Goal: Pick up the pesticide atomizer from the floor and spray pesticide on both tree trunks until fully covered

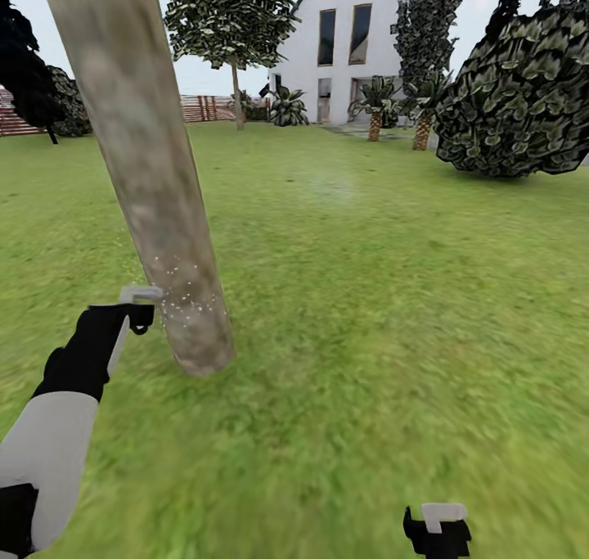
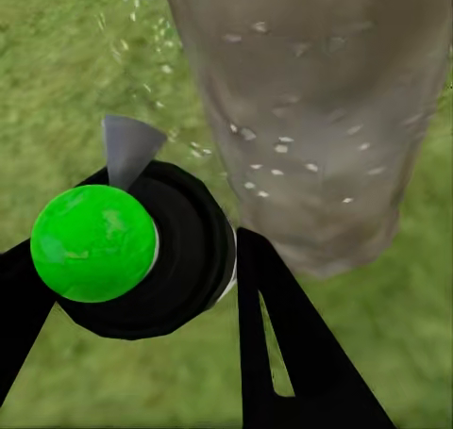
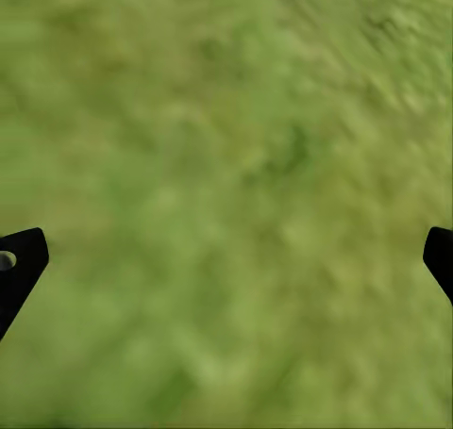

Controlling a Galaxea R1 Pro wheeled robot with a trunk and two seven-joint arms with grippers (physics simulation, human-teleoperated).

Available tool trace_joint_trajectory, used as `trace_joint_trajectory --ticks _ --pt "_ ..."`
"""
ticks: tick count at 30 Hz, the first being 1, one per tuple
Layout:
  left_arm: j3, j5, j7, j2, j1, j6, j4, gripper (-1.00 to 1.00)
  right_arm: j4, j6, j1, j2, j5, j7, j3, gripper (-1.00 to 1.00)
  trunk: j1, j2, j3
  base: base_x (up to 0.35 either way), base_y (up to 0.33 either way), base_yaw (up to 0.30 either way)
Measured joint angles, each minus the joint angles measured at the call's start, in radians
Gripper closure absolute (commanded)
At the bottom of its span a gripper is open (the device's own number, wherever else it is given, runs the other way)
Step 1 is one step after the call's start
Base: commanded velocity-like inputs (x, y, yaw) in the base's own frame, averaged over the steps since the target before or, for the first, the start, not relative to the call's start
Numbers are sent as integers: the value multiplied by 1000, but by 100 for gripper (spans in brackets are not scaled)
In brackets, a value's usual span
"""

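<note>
Beside the left claw [image 1: 139, 317], white pesticide [image 1: 186, 305] speckles the mottled trunk [image 1: 155, 191].

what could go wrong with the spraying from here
1. White specks sit only low on the trunk; the upper part looks bare, so coverage may stay partial.
2. The sprayer in the left gripper is very near the trunk and could bump it.
3. The second tree stands far off, still unsprayed as far as can be seen.
</note>
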Motion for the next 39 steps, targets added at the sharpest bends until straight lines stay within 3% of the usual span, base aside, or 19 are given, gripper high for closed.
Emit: trace_joint_trajectory --ticks 4,21,30,39 --pt "-1 0 1 -11 3 -7 3 100 -1 0 0 0 0 0 0 -100 0 0 0 176 -202 4" --pt "0 0 1 -11 2 -3 0 100 0 0 0 0 0 -1 0 -100 0 0 0 18 -271 1" --pt "7 4 5 -12 2 -4 -2 100 0 0 0 0 0 -1 0 -100 0 0 0 41 -273 229" --pt "9 2 12 -13 2 -10 -2 100 0 1 0 -5 0 -2 0 -100 0 0 0 143 -255 22"
